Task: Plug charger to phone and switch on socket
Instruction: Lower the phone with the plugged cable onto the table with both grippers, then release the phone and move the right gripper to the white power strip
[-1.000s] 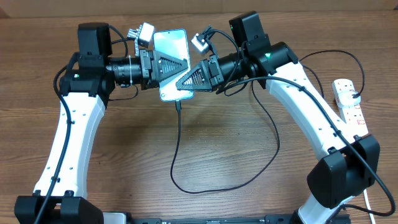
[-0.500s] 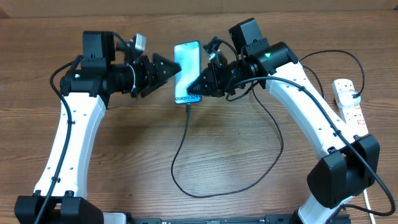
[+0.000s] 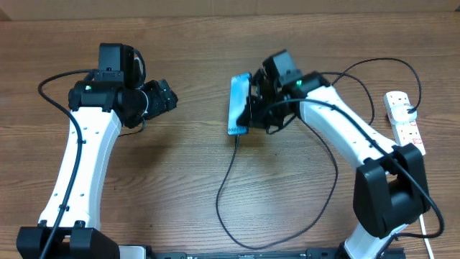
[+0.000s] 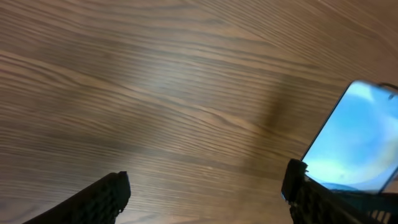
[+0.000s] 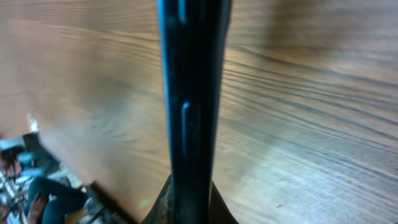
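holding the phone edge-up over the table, pinched in the right gripper, charger trailing from its lower end; left gripper spread wide, empty, well apart. liable to twist loose or drag the plug out under one narrow grip.

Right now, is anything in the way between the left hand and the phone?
No, nothing I can see. Only bare wooden table lies between the open left hand and the phone, which the right hand holds up on its edge.
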`<state>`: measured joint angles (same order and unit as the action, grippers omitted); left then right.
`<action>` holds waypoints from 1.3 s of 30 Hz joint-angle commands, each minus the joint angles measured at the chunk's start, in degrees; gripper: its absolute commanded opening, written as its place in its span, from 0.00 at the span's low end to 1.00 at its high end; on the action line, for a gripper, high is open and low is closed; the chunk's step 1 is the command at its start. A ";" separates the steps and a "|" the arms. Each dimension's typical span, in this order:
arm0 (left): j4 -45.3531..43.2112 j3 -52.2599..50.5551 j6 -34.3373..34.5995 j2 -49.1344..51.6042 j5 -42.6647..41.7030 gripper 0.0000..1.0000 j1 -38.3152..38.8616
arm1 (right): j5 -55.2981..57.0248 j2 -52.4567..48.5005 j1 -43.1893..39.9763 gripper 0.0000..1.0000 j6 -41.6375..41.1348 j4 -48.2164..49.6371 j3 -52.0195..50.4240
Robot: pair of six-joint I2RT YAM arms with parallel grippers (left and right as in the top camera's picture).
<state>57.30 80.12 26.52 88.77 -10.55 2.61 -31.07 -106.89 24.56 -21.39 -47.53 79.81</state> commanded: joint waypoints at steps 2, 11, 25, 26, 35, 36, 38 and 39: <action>-0.09 0.61 -1.29 -1.03 5.25 0.82 0.00 | 1.07 0.13 1.11 0.04 -4.42 6.86 -7.34; -0.07 0.61 -1.29 -1.03 5.25 1.00 0.00 | 3.08 0.13 3.87 0.04 -7.45 20.13 -16.52; 0.57 0.61 -1.27 -1.03 5.22 1.00 0.00 | 6.97 0.13 5.01 0.15 -7.56 21.75 -16.85; 0.57 0.61 -1.27 -1.03 5.22 1.00 0.00 | 7.13 0.13 5.01 0.15 -7.56 21.75 -16.85; 0.57 0.61 -1.27 -1.05 5.20 1.00 0.00 | 11.65 0.13 4.96 0.27 -7.58 21.94 -16.85; 0.57 0.61 -1.27 -1.03 5.22 1.00 0.00 | 12.48 0.13 4.96 0.28 -7.58 21.94 -16.85; 0.55 0.61 -1.27 -1.03 5.20 1.00 0.00 | 13.68 0.13 4.96 0.29 -7.58 21.97 -16.85; 0.55 0.61 -1.27 -1.05 5.20 1.00 0.00 | 14.34 0.13 4.96 0.29 -7.58 21.97 -16.85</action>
<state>57.74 80.12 25.93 88.77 -6.15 2.59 -20.08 -107.44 29.28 -29.17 -26.17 63.35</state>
